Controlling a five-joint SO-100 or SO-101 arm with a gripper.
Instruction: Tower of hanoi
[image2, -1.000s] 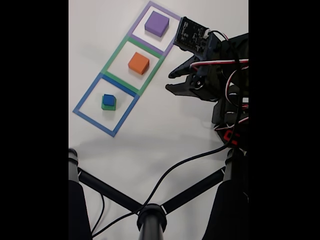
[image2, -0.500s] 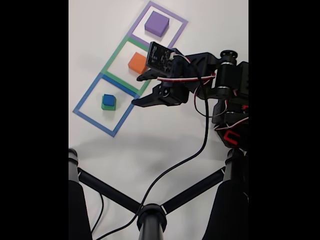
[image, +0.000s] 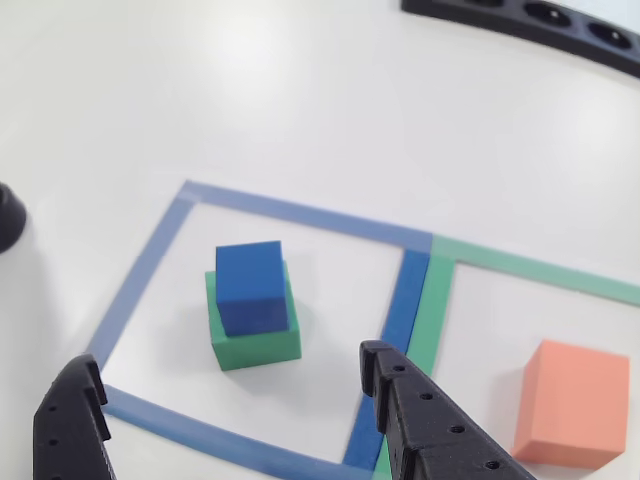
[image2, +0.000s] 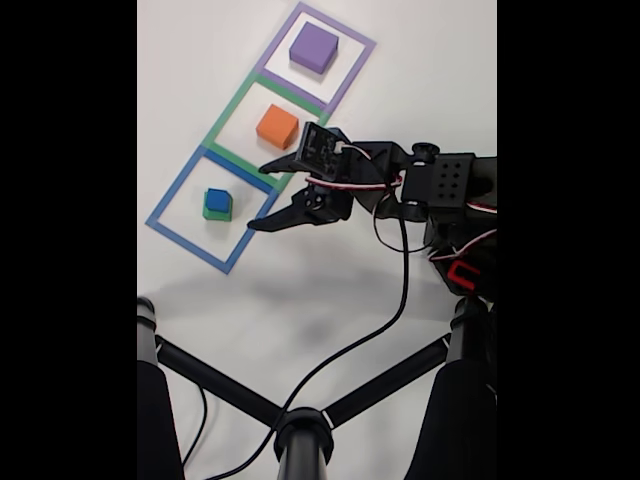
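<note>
A small blue cube (image: 249, 285) (image2: 217, 199) sits on top of a green block (image: 256, 336) (image2: 216, 212) inside the blue tape square. The salmon-orange block (image: 572, 401) (image2: 277, 126) lies in the green tape square, and the purple block (image2: 314, 47) in the purple one. My gripper (image: 232, 395) (image2: 259, 195) is open, with nothing between its black fingers. It hovers just to the right of the blue square in the fixed view, a short way from the blue-on-green stack.
A black bar with round holes (image: 530, 22) lies at the top right of the other view. A black tripod-like stand (image2: 300, 430) and a cable (image2: 360, 330) cross the lower part of the fixed view. White table (image2: 320, 290) lies between them and the squares.
The arm has swung left and stretched out from beside the purple square toward the blue square. The gripper stays open. The blocks have not moved.
</note>
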